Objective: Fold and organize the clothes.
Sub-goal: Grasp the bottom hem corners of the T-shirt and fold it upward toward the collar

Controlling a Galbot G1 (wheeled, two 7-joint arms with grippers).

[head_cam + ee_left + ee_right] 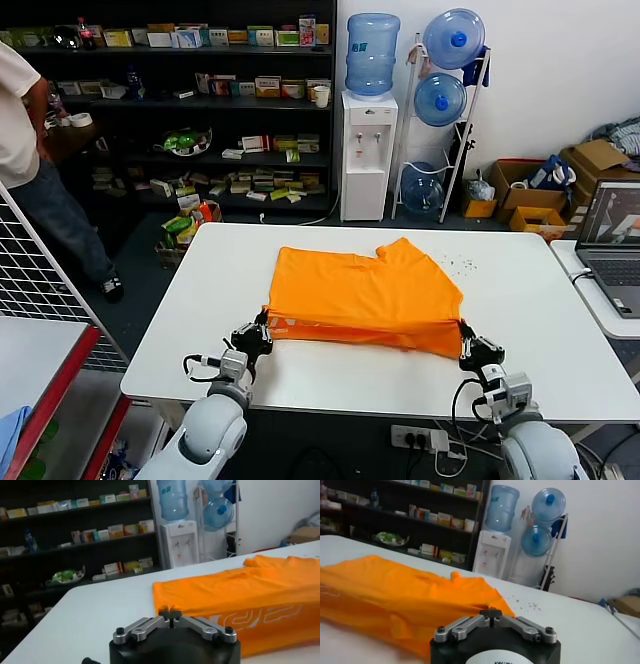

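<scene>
Bright orange cotton T-shirt (365, 295) lies partly folded on the white table (220, 330); further folds remain. Left gripper (262, 325) and right gripper (466, 343), at its near corners, each pinch the fabric.

Bare white table (200, 300) runs wide along its left edge and far right corner. The orange T-shirt (365, 295) fills the middle but stops short of the near edge, flanked there by left gripper (262, 328) and right gripper (465, 340). Laptop (612, 245) blocks beyond the right edge.

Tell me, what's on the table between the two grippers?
In the head view, only the near edge of the orange T-shirt spans from the left gripper to the right gripper; both sit at its near corners on the table.
</scene>
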